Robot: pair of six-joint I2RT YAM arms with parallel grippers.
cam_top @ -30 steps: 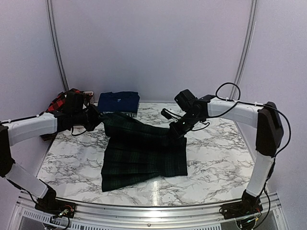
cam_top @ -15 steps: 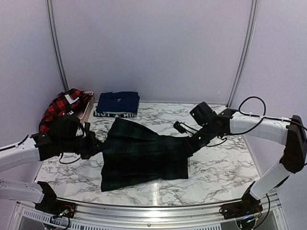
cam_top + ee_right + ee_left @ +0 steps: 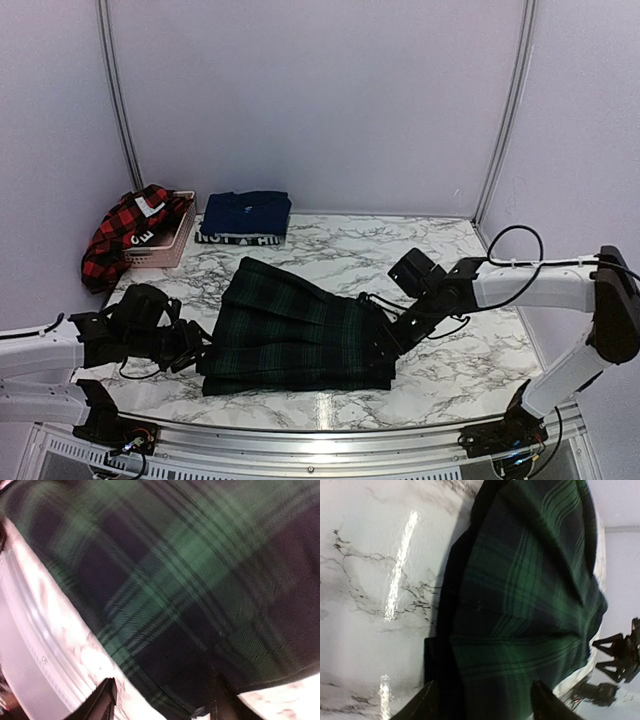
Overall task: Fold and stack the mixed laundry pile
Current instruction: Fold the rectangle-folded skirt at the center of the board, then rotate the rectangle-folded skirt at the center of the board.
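The dark green plaid piece (image 3: 300,330) lies folded double near the table's front edge. My left gripper (image 3: 192,350) sits low at its left edge, my right gripper (image 3: 385,345) at its right edge. In the left wrist view my left gripper (image 3: 485,705) has its fingers spread wide with the plaid cloth (image 3: 530,600) lying under them. The right wrist view shows my right gripper (image 3: 162,702) spread the same way over the plaid cloth (image 3: 190,570). A folded navy piece (image 3: 245,215) with a white lettered band lies at the back. A red-and-black checked shirt (image 3: 120,235) hangs over the basket.
The pink perforated basket (image 3: 165,245) stands at the back left beside the navy piece. The metal rail of the table's front edge (image 3: 320,440) runs just below the plaid fold. Bare marble (image 3: 470,250) shows at the back right.
Both arms swept toward the near edge, carrying the plaid's far edge over onto its front half. Both grippers, shut on the cloth before, now stand open.
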